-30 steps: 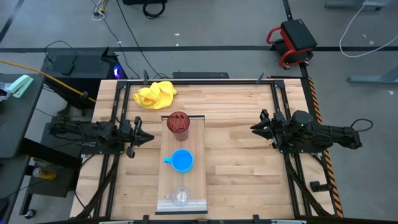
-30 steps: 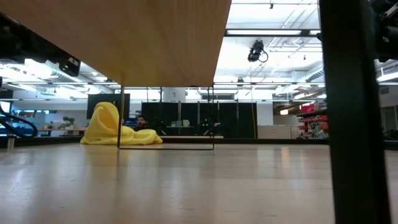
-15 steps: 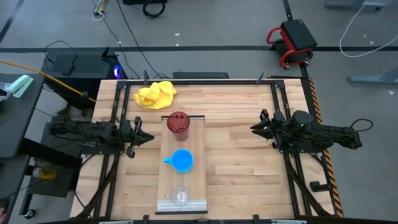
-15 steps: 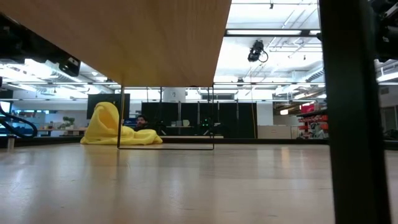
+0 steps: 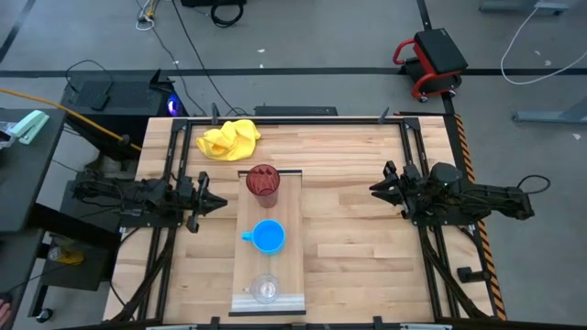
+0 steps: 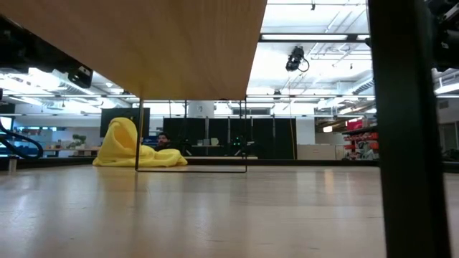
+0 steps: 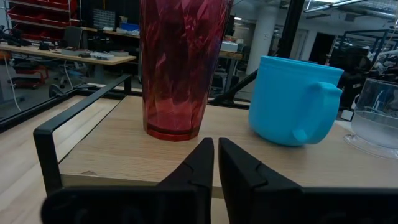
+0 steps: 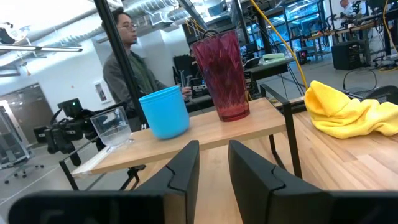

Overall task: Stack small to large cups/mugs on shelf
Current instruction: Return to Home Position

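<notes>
Nothing has moved: red tumbler (image 5: 263, 180), blue mug (image 5: 268, 236) and fragile, slippery-looking glass cup (image 5: 265, 289), best pinched at its rim, line the shelf (image 5: 292, 220) between left end effector (image 7: 216, 142), fingers together, and right end effector (image 8: 213, 149), fingers apart.

Red tumbler (image 7: 180, 62): rim cut off by the left wrist picture's edge.
Glass cup (image 7: 377, 112): partly out of that frame; from above, a faint ring at the shelf's (image 5: 290, 275) 6 o'clock end.
Yellow cloth (image 8: 348, 115): runs off the right wrist frame.
Person (image 8: 143, 78): partly behind a dark post (image 8: 112, 37).
Low view: shelf underside only; whatever stands on it hidden; dark upright (image 6: 405, 129), unidentifiable.
</notes>
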